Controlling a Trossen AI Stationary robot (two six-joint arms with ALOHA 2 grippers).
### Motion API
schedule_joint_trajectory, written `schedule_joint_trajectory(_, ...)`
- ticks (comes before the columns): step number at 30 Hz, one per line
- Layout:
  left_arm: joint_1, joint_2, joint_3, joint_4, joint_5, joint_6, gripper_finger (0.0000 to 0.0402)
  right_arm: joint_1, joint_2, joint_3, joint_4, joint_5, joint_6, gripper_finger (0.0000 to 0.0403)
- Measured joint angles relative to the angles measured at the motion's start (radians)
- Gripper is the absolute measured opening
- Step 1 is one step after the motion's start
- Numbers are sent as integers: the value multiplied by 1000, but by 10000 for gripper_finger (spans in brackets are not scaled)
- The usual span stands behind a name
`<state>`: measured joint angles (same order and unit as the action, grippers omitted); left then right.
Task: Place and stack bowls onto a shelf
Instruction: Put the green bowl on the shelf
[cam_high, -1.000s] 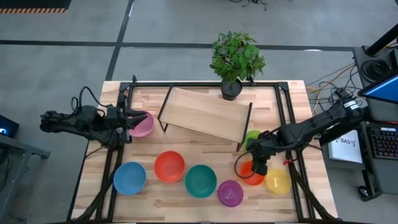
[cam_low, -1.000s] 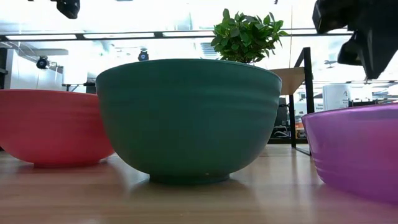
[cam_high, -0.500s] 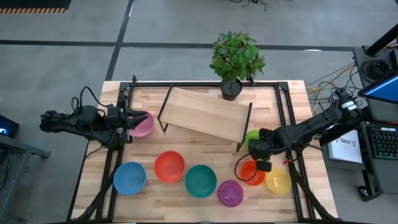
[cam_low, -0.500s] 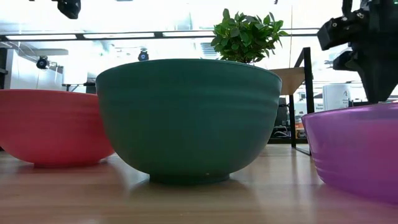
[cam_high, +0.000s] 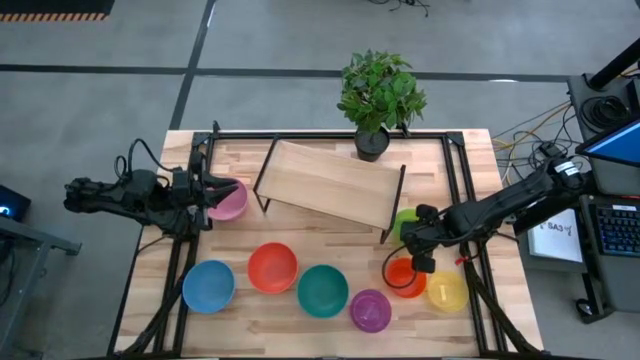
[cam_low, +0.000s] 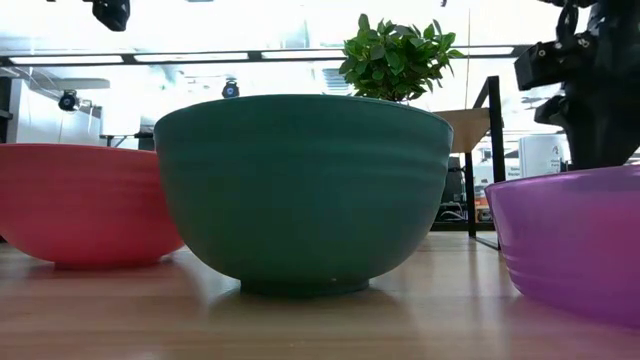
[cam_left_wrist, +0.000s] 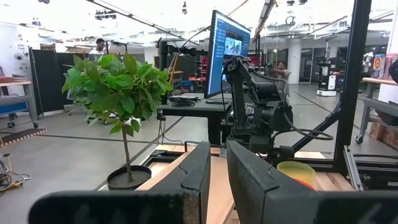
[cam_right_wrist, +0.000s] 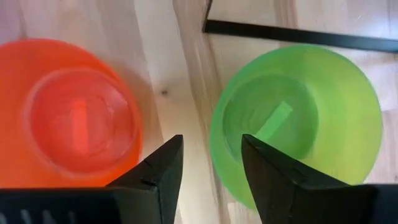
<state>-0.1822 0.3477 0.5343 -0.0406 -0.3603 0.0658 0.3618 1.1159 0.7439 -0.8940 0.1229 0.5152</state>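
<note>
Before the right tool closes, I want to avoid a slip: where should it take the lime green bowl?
On the thin rim of the lime green bowl, coming from above: it sits upright, mouth open, and the right tool hangs open over its edge nearest the orange bowl.

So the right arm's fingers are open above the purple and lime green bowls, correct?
Not quite. The right wrist view shows the right gripper with its fingers open above the orange bowl and the lime green bowl, over the gap between them. The purple bowl sits elsewhere, in the front row.
</note>
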Motion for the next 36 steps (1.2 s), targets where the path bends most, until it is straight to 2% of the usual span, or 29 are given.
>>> schedule_joint_trajectory(14,0,5,0,3,0,3,37,0,25,-102,96,33,70,145)
schedule_joint_trajectory(20,0,6,0,2,0,4,37,0,25,-153,148,43,79,106)
schedule_joint_trajectory(28,0,9,0,1,0,4,37,0,25,-165,170,35,78,16)
schedule_joint_trajectory(33,0,9,0,1,0,4,37,0,23,-128,144,26,79,11)
schedule_joint_trajectory(36,0,10,0,1,0,4,37,0,23,-71,49,13,77,9)
